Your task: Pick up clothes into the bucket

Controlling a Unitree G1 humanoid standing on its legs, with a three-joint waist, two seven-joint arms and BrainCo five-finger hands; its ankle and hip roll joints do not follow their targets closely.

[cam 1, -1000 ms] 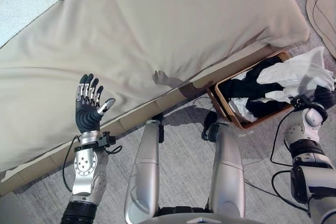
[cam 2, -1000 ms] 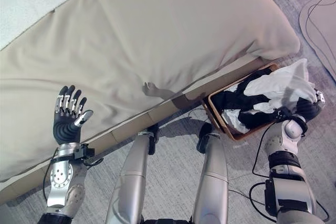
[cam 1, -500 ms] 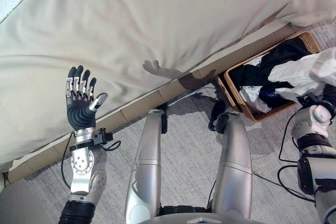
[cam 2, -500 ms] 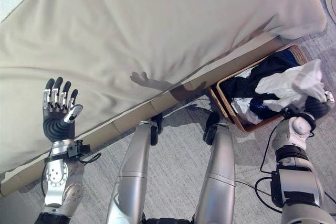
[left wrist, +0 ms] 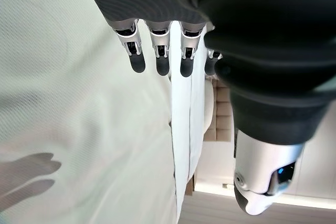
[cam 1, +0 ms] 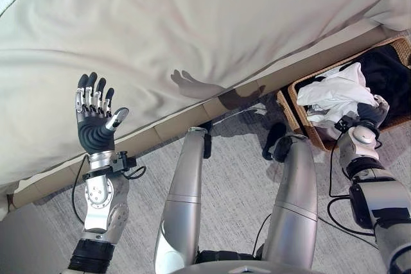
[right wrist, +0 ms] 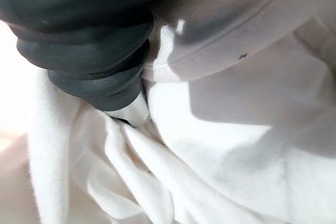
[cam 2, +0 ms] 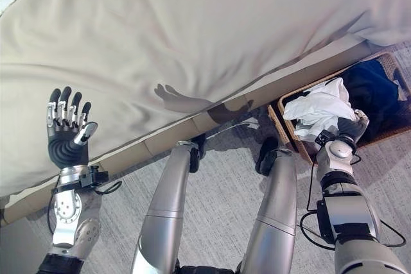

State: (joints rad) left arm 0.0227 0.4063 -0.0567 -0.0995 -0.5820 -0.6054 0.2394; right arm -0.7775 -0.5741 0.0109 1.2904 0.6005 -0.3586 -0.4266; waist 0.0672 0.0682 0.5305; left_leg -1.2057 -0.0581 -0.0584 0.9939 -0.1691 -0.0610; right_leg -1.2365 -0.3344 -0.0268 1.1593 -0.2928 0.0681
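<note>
A white garment lies bunched in the wicker basket on the floor at my right, beside dark clothes. My right hand is down in the basket against the white garment, which wraps round it in the right wrist view and hides its grip. My left hand is raised at the left in front of the bed, palm facing inward and open. Its straight fingers hold nothing.
A bed under a beige cover spans the top of the eye views, with its low base running along the grey carpet. The basket stands against that base at the bed's right end.
The camera has shifted, moving the basket rightwards in view. My right hand has lowered the white garment from above the basket down into it. The left hand stays raised and open.
</note>
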